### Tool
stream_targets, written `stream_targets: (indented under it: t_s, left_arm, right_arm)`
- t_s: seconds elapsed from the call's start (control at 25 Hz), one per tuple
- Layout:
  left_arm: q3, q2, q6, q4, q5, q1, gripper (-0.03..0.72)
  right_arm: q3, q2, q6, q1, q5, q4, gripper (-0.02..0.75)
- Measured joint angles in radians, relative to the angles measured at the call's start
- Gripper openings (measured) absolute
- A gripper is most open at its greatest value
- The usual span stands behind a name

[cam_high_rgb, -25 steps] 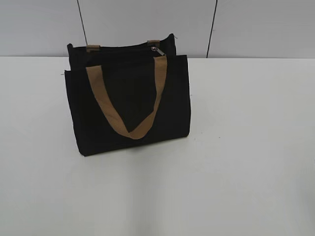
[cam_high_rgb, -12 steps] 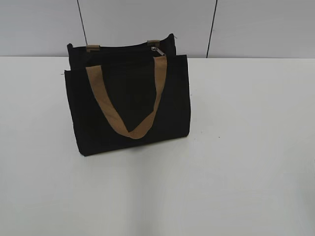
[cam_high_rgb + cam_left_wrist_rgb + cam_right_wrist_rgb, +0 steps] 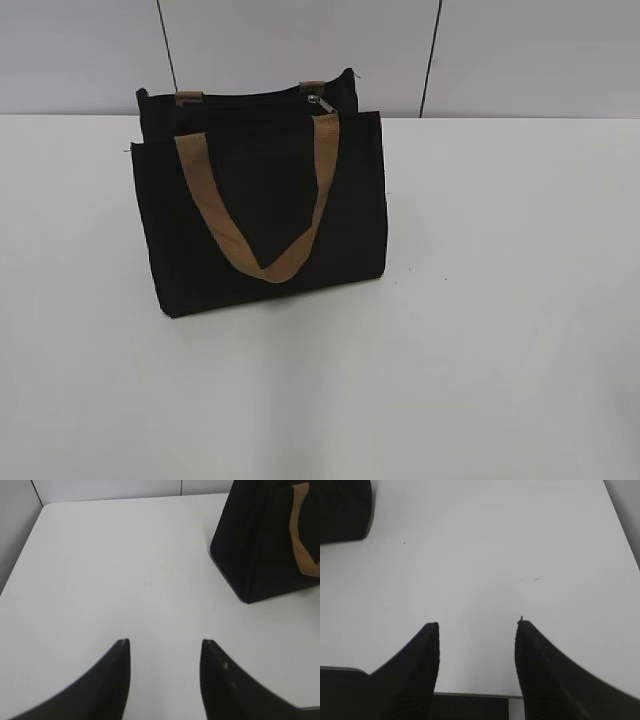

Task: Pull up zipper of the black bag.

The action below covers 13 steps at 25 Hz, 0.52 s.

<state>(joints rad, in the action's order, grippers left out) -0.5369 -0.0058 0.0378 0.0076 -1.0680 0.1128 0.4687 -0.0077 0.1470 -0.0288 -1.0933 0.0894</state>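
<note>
The black bag (image 3: pixel 260 200) stands upright on the white table, left of centre in the exterior view, with a tan strap handle (image 3: pixel 262 215) hanging down its front. The zipper runs along its top edge, and its small silver pull tab (image 3: pixel 318 103) sits near the right end. Neither gripper shows in the exterior view. My left gripper (image 3: pixel 165 642) is open and empty over bare table, with the bag (image 3: pixel 265 540) at its upper right. My right gripper (image 3: pixel 477 625) is open and empty, with a corner of the bag (image 3: pixel 345 510) at its upper left.
The white table (image 3: pixel 500 300) spreads around the bag. A grey panelled wall (image 3: pixel 520 50) stands behind the table. The table's left edge (image 3: pixel 22 545) shows in the left wrist view, and its right edge (image 3: pixel 620 520) in the right wrist view.
</note>
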Motion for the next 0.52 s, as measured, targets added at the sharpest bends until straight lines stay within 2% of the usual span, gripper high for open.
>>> stream_targets:
  t_s: [0.52]
  left_arm:
    - [0.000,0.000,0.000,0.000,0.000,0.000,0.298]
  right_arm:
    - [0.000,0.000,-0.001,0.000,0.000,0.000,0.377]
